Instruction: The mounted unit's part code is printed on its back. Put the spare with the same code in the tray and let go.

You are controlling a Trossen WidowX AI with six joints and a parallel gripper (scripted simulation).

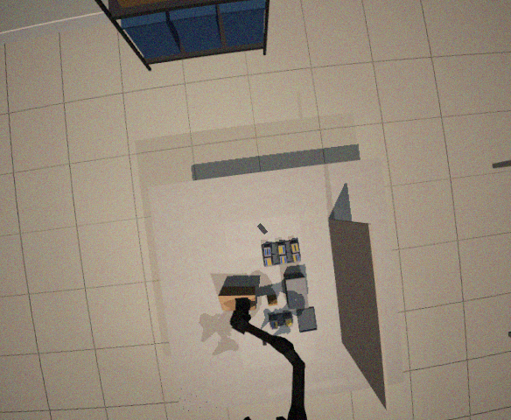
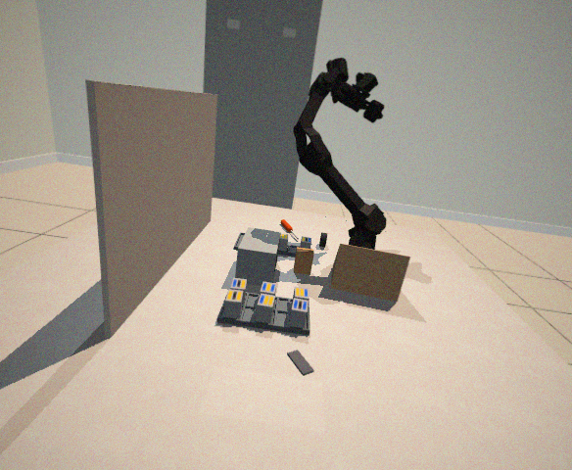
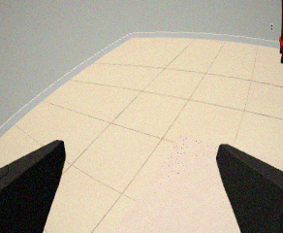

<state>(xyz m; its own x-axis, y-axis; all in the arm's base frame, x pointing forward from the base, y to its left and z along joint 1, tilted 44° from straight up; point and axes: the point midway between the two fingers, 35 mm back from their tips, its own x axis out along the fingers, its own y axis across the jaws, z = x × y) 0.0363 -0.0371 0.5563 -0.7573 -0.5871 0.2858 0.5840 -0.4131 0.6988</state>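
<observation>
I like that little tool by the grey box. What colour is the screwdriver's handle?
Orange-red. The screwdriver shows best in the exterior view, lying behind the grey box.

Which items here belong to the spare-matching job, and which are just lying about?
Job: mounted unit, rack of coded spares, open gripper.
Lying about: orange screwdriver, brown board, tall panel, flat dark strip.

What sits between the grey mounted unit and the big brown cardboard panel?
A small upright brown block stands between the grey mounted unit and the big brown cardboard panel, touching neither; the exterior view shows it best.
</observation>
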